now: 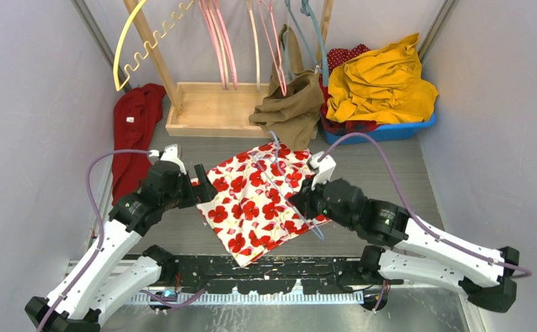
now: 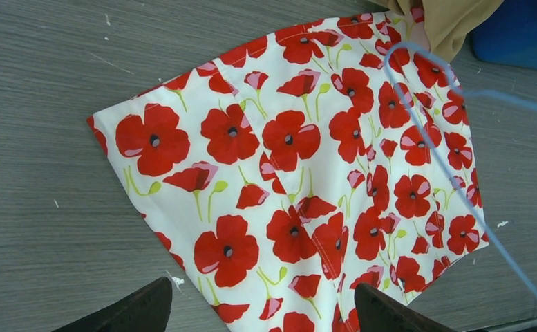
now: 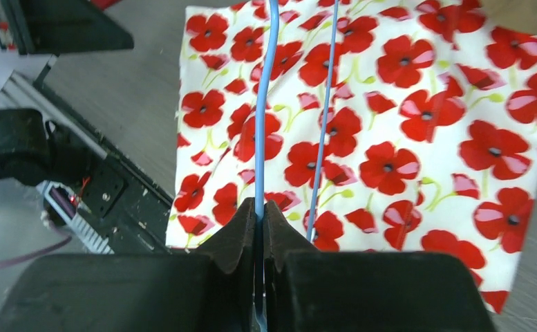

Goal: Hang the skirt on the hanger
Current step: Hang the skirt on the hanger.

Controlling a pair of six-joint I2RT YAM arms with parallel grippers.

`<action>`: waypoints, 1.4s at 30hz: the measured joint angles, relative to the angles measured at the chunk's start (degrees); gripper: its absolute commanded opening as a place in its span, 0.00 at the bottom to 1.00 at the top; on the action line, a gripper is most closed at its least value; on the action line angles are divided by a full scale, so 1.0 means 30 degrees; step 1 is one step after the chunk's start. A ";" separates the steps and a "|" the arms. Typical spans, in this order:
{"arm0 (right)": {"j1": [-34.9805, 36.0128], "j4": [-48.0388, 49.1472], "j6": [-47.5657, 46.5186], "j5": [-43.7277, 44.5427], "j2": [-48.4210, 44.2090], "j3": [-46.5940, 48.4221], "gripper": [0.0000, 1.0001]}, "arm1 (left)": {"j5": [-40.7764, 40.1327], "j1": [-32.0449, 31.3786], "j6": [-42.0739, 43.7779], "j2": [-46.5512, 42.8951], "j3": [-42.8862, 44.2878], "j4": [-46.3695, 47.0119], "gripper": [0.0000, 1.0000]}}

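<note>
1. Left claw (image 2: 262,315) sits at the left edge of the skirt (image 1: 258,200). Its fingers are spread wide and grip nothing. The tips are above the cloth, not touching it.
2. Between my two arms, the skirt, white with red poppies, lies flat on the grey table (image 1: 175,228). One corner points toward the arm bases.
3. In the air above the skirt's right half is the thin blue hanger (image 3: 265,104), its curved end toward the far side.
4. At the skirt's right edge, my right claw (image 3: 260,221) is pinched tight on the hanger's wire, which runs straight out from between its fingers.
5. Along the back I see a red cloth (image 1: 130,131) at far left and then a wooden rack base (image 1: 210,107). Next comes a tan garment (image 1: 293,104) reaching the skirt's far corner, and a blue bin (image 1: 390,131) holding a yellow cloth (image 1: 383,83) is on the right.
</note>
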 measured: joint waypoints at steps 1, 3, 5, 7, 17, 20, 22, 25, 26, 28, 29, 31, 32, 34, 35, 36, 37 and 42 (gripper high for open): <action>0.0860 0.0211 0.0248 0.0466 0.0000 -0.0277 0.01 | -0.0029 0.0000 0.0000 -0.0102 0.0015 -0.0080 0.99; 0.2484 0.1042 0.0772 0.1887 0.0015 -0.1129 0.01 | -0.0044 0.0007 0.0000 -0.0335 0.0029 -0.0306 0.99; 0.4291 0.1683 0.1013 0.2834 0.0022 -0.1756 0.01 | -0.0058 0.0000 -0.0007 -0.0554 0.0051 -0.0415 0.99; 0.6266 0.2994 0.1319 0.4503 0.0153 -0.2769 0.01 | -0.0066 0.0000 -0.0015 -0.0736 0.0095 -0.0561 0.99; 1.0994 1.1169 0.1931 0.8386 0.5406 -0.4823 0.01 | -0.0262 0.0000 -0.0044 -0.1428 0.0634 -0.1734 0.99; 1.1089 1.3733 0.2200 0.8408 0.7155 -0.4918 0.01 | -0.0430 0.0000 -0.0029 -0.1741 0.1035 -0.2346 0.99; 1.1118 1.5293 0.2324 0.8349 0.8109 -0.4925 0.01 | -0.0539 0.0000 -0.0022 -0.1974 0.1275 -0.2659 0.99; 1.1118 1.7500 0.2470 0.8043 0.9391 -0.4932 0.01 | -0.0670 0.0000 0.0022 -0.2266 0.1574 -0.3089 1.00; 1.1118 1.8141 0.2543 0.7912 0.9748 -0.4932 0.01 | -0.0721 0.0000 0.0022 -0.2375 0.1632 -0.3206 0.99; 1.1118 1.9518 0.2645 0.7621 1.0462 -0.4954 0.01 | -0.0787 0.0000 0.0029 -0.2557 0.1785 -0.3432 0.99; 1.1118 2.0108 0.2681 0.7512 1.0790 -0.4962 0.01 | -0.0852 0.0000 0.0036 -0.2594 0.1836 -0.3497 0.99; 1.1118 2.1529 0.2820 0.7300 1.1701 -0.4969 0.01 | -0.0903 0.0000 0.0036 -0.2608 0.1843 -0.3606 0.99; 1.1118 2.2127 0.2907 0.7206 1.2182 -0.4969 0.01 | -0.0911 0.0000 0.0036 -0.2601 0.1843 -0.3672 1.00; 1.1118 2.3161 0.3206 0.7038 1.3245 -0.4954 0.01 | -0.0918 0.0000 0.0036 -0.2608 0.1843 -0.3752 0.99; 1.1118 2.3576 0.3373 0.6980 1.3850 -0.4925 0.01 | -0.0925 0.0000 0.0036 -0.2608 0.1843 -0.3774 0.99; 1.1118 2.3809 0.3497 0.6929 1.4273 -0.4889 0.01 | -0.0940 0.0000 0.0044 -0.2608 0.1843 -0.3789 0.99; 1.1118 2.4057 0.3716 0.6921 1.4753 -0.4845 0.01 | -0.0976 0.0000 0.0044 -0.2623 0.1843 -0.3803 0.99; 1.0914 2.5376 0.4940 0.6921 1.6655 -0.4459 0.01 | -0.1049 0.0000 0.0044 -0.2856 0.1843 -0.4131 0.99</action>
